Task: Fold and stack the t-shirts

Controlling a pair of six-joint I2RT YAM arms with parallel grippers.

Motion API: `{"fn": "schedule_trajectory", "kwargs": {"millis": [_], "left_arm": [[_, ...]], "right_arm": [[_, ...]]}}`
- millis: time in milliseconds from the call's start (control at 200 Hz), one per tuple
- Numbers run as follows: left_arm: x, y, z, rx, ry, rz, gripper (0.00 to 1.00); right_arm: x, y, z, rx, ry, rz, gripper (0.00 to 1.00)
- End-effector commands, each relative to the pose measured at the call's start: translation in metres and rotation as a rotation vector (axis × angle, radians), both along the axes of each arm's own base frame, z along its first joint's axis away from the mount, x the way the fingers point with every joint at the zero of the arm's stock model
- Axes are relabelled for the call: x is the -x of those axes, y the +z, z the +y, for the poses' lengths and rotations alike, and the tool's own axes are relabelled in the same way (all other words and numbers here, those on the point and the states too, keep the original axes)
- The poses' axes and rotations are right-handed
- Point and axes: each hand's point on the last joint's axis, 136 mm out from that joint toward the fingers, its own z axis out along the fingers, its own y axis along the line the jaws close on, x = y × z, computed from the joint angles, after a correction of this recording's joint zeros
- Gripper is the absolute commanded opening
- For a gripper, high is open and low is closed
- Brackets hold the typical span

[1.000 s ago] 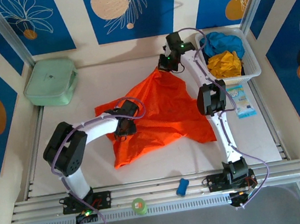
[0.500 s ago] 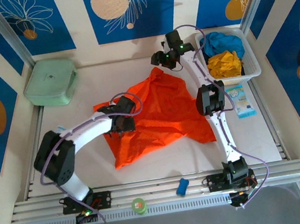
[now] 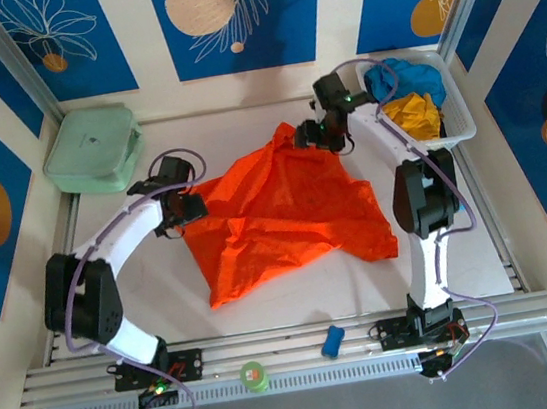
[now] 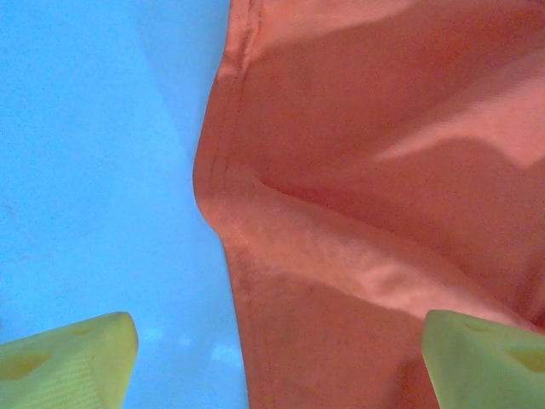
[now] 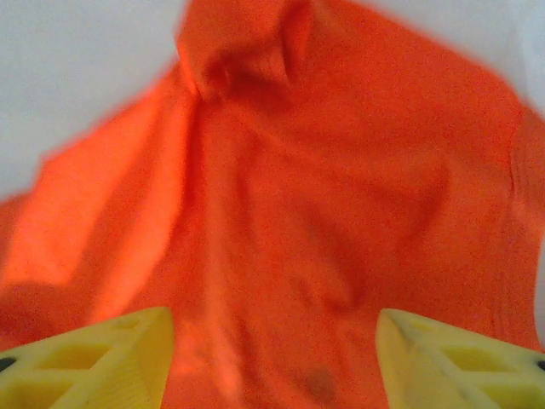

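Looking down from the top camera, I see a white counter (image 3: 296,297) boxed in by cream walls with blue leaf-print panels (image 3: 229,19) and metal rails along its sides. A pale green case (image 3: 93,150) sits in the far-left corner. A white basket (image 3: 462,127) in the far-right corner holds the blue t-shirt (image 3: 400,74) and the yellow t-shirt (image 3: 413,111). The orange t-shirt (image 3: 285,213) lies opened out and rumpled in the middle of the counter. My left end effector (image 3: 182,210) is at its left corner, and in the left wrist view its fingers (image 4: 68,358) stand wide apart, released, over the hem. My right end effector (image 3: 319,138) is at the far corner, and in the right wrist view its fingers (image 5: 85,358) are spread above the cloth, gripping nothing. A second ago the right one pinched that far corner and the left arm lay across the middle of the cloth. Since then both have let go, the left has swung out to the shirt's left edge, and the shirt lies about as wide and rumpled as before.
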Motion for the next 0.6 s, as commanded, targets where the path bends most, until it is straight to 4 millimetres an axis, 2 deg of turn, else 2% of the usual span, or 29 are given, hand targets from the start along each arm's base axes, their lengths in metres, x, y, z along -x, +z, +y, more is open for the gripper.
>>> {"fn": "schedule_trajectory", "kwargs": {"millis": [0,115,235,415,595], "left_arm": [[-0.026,-0.006,-0.005,0.063,0.004,-0.007,0.85],[-0.048,-0.015,0.001,0.053,0.039,-0.018,0.84],[-0.068,-0.019,0.012,0.007,0.073,-0.035,0.84],[-0.095,-0.024,0.028,-0.062,0.096,-0.047,0.84],[-0.113,-0.05,0.031,-0.055,0.091,0.008,0.82]], "right_arm": [[0.029,-0.022,-0.003,0.045,0.005,0.022,0.61],[0.057,-0.047,-0.006,0.06,-0.008,0.075,0.59],[0.072,-0.073,-0.008,0.056,-0.024,0.127,0.53],[0.078,-0.094,-0.011,0.066,-0.043,0.172,0.49],[0.078,-0.099,-0.013,0.076,-0.059,0.183,0.48]]}}
